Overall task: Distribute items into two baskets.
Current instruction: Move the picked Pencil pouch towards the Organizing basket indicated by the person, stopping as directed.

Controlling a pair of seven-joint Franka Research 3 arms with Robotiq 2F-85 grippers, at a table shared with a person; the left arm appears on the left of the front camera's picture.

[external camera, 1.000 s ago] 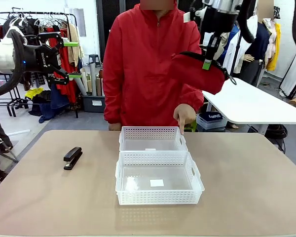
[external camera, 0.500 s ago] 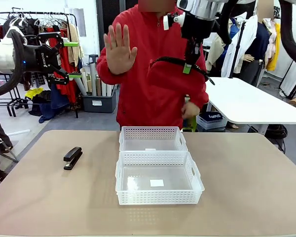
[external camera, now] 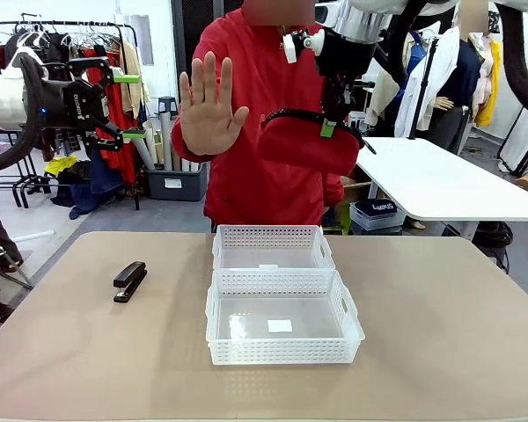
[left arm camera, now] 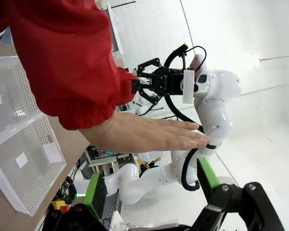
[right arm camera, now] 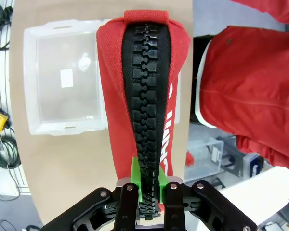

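front view: the red pouch [external camera: 308, 145] hangs upper middle, long axis near level, dipping right, its zipper edge pinched in the closed right gripper [external camera: 328, 128]; the left gripper [external camera: 128, 107] at upper left gapes empty. left wrist view: its green pads [left arm camera: 95, 195] stand wide apart. right wrist view: the pouch runs straight up the frame, zipper toward the camera, over a white basket [right arm camera: 62, 77].
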